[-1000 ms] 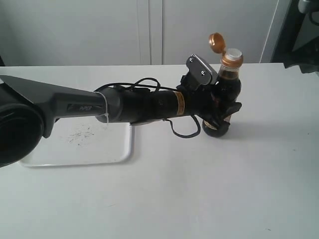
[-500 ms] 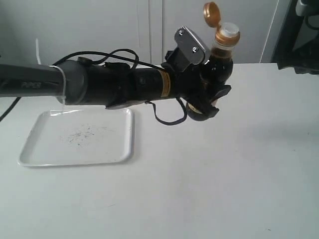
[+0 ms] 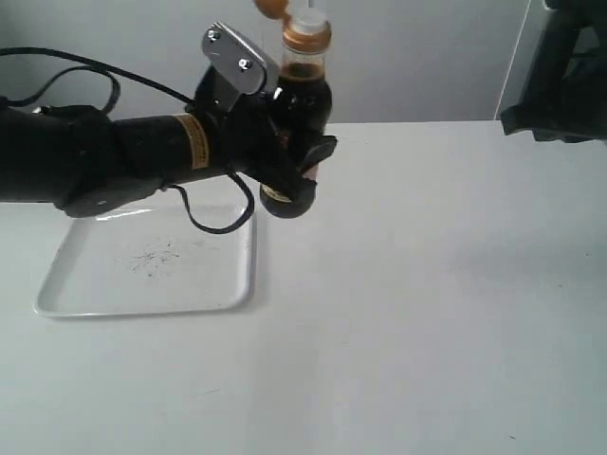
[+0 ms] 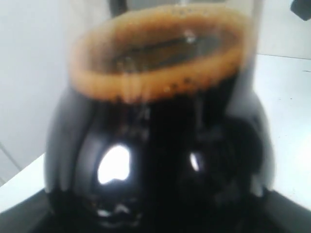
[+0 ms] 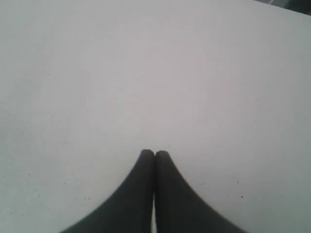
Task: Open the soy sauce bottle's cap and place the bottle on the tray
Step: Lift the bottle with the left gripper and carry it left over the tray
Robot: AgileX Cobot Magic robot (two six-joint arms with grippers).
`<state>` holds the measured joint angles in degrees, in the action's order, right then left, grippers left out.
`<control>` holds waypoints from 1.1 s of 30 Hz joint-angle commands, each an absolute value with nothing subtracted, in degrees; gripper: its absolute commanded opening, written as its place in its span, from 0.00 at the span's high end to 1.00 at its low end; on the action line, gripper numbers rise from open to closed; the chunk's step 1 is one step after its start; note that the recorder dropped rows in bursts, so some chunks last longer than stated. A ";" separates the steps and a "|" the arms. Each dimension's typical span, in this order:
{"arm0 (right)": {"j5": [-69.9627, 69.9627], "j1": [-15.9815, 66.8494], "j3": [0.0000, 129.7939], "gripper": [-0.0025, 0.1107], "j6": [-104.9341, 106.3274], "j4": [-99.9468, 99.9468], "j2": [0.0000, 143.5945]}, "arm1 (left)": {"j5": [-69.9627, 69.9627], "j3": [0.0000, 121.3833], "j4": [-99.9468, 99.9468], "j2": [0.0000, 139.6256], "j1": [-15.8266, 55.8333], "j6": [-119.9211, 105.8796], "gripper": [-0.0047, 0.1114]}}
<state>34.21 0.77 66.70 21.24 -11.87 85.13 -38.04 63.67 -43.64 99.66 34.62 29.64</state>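
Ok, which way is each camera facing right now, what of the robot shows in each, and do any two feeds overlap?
Exterior: off the arms, looking down across the table toward the wall; shows the left arm carrying the soy sauce bottle, cap flipped open, beside the tray.
Left wrist: on the left arm, pressed close to the bottle's dark liquid; the jaws show dark at the bottom corners, on either side of the bottle.
Right wrist: looks down at bare table; the right gripper has its jaws closed together.
Shared: exterior and left wrist both show the bottle.

Glossy clear soy sauce bottle (image 3: 302,90), smooth white plastic tray (image 3: 239,284)
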 commanded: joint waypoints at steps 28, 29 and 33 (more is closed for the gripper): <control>34.23 7.56 66.63 0.98 22.27 -12.11 85.30 | -47.91 41.13 -17.14 85.65 19.15 20.22 0.96; 34.23 7.56 66.63 0.98 22.27 -12.11 85.30 | -47.91 41.13 -16.78 85.65 19.15 20.00 0.96; 34.23 7.56 66.63 0.98 22.27 -12.11 85.30 | -47.50 41.13 -16.50 85.65 19.15 19.22 0.96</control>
